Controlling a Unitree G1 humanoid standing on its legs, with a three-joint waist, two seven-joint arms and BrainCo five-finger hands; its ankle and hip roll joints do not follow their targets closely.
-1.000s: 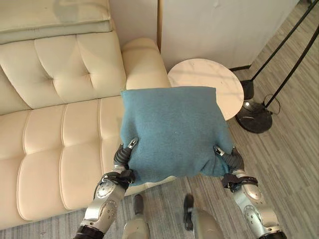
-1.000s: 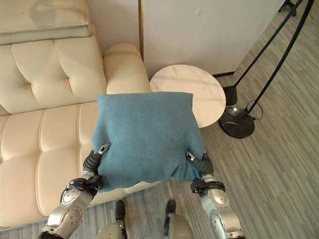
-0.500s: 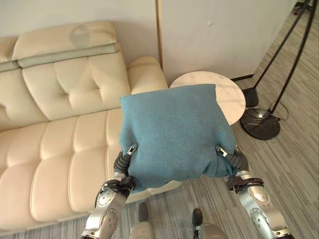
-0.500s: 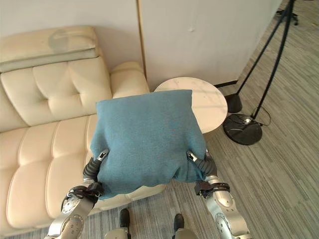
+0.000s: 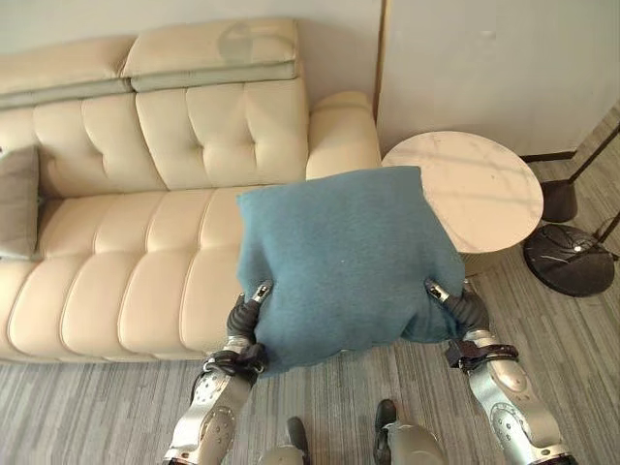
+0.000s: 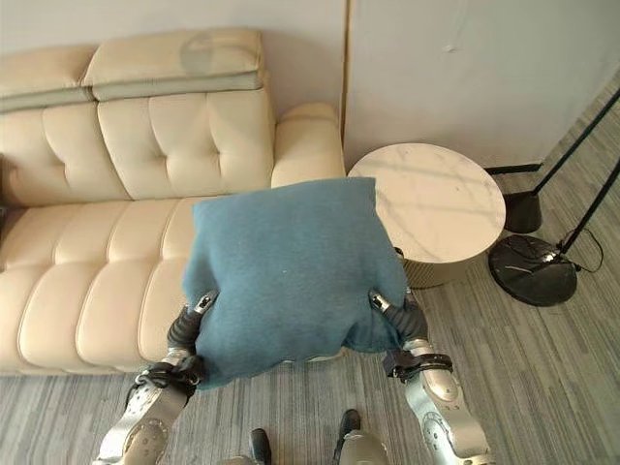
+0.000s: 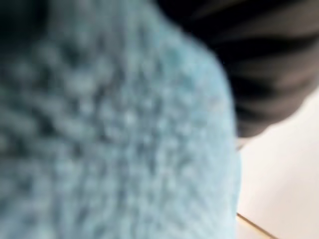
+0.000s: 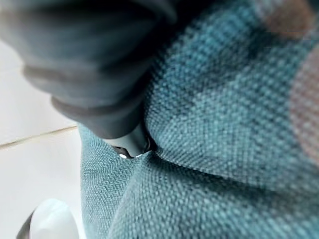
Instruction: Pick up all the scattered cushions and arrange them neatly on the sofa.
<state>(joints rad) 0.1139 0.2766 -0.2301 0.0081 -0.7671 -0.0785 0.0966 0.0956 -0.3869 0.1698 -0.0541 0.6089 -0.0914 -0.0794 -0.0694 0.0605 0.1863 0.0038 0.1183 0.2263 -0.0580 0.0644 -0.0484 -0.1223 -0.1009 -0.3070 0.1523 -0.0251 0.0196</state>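
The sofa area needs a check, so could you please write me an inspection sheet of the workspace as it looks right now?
Surface: cream tufted sofa, seat bare on the near right end.
Job's things: teal cushion held up in front of the sofa's right end; grey cushion against the backrest at the far left.
Clutter: nothing seen.
Hands: left hand and right hand each pinch a lower corner of the teal cushion.
Cables: a thin cable lies on the black lamp base.
Surroundings: round marble side table beside the sofa's right arm, grey plank floor, pale wall behind.
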